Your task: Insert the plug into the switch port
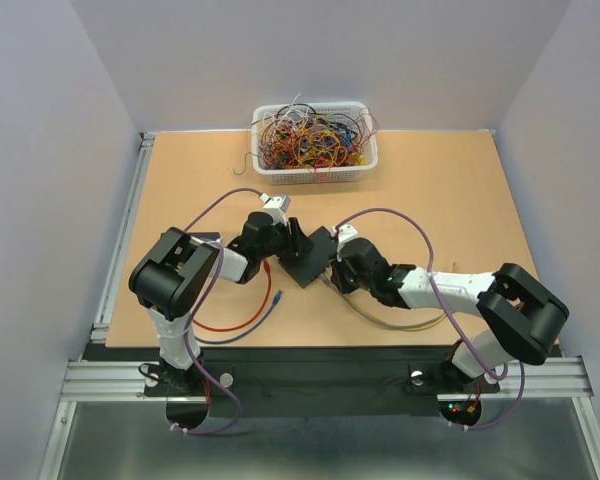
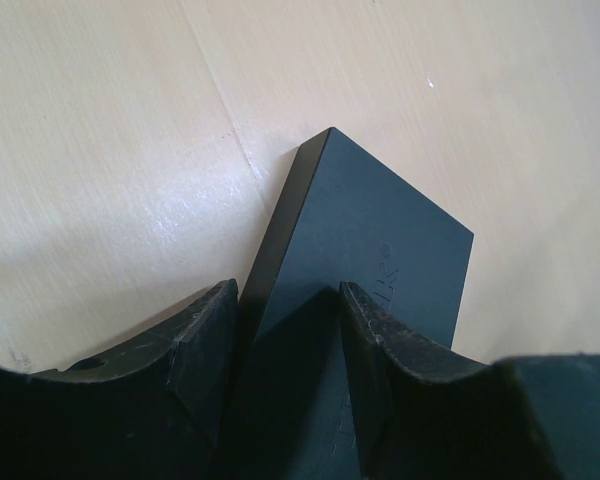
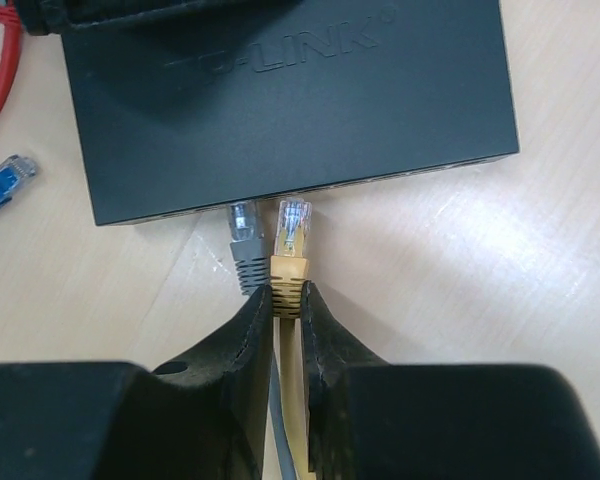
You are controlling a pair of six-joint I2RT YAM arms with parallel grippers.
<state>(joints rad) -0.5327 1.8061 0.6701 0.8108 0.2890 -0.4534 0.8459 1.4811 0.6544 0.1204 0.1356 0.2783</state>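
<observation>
**A:** What fills most of the overhead view?

**B:** The wooden table. At its top centre stands a white basket heaped with tangled wires.

**A:** And the switch?

**B:** The black TP-LINK switch lies in the middle of that frame, between the two arms.

**A:** Is anything holding it?

**B:** Yes, the left gripper. In its wrist view the fingers are clamped on one end of the box. One finger is against the thin side wall and the other on the broad face.

**A:** And the right gripper?

**B:** The right gripper sits at the lower centre of its own view. It is pinched tight on the ribbed boot of the yellow plug, and the cable runs back between the fingers.

**A:** What else is nearby?

**B:** A red cable curves along the upper left edge. A grey plug lies just left of the yellow one, side by side with it. A blue plug lies on the table at the left edge, apart from the box.

**A:** Where is the switch port?

**B:** The switch port is on the narrow edge facing the right gripper (the openings are too dark to pick out). The yellow plug's clear tip sits right at that edge, near its middle. I can't tell whether it has entered.
</observation>
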